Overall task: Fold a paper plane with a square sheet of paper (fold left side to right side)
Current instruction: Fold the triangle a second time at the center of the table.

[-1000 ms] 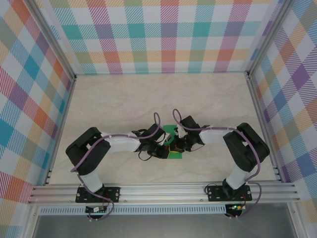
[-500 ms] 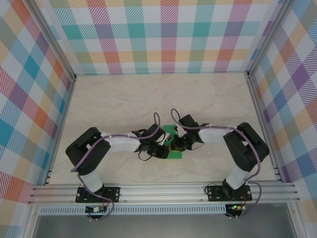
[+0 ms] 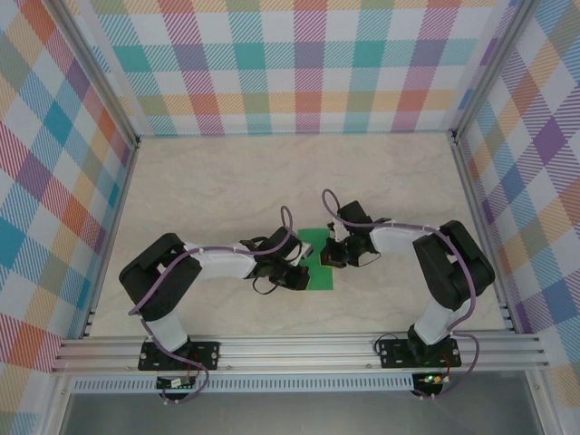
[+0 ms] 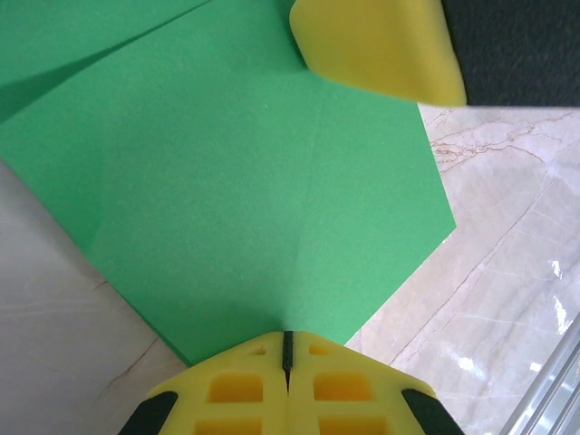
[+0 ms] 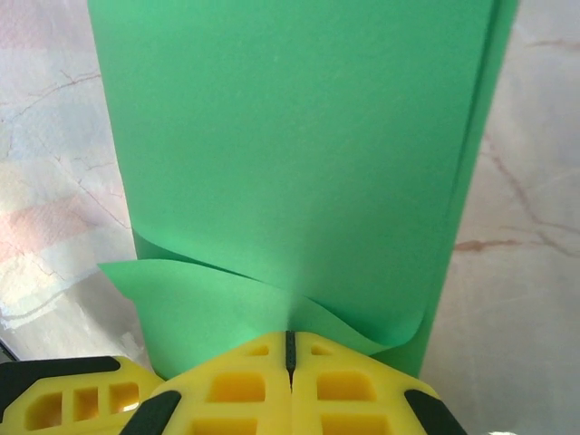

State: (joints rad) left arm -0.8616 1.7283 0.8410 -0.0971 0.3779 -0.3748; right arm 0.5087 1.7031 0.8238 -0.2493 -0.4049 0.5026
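The square sheet of paper (image 3: 319,275) is bright green and lies folded into a narrow strip on the marble table between both arms. My left gripper (image 3: 297,277) is shut, its tip (image 4: 287,337) resting on a corner of the paper (image 4: 236,181) where a crease ends. My right gripper (image 3: 332,256) is shut too, and a curled upper layer of the paper (image 5: 290,154) rises to its tip (image 5: 290,333) as if pinched there. A right fingertip (image 4: 376,45) shows at the top of the left wrist view. The paper plane is not yet finished.
Pale marble tabletop (image 3: 227,181) runs out to checked walls on three sides. An aluminium rail (image 3: 299,349) carries both arm bases at the near edge. Purple cables loop over each wrist near the paper.
My right gripper has moved right and a little away from the left one. More green paper now shows between the two grippers. The left arm has stayed put.
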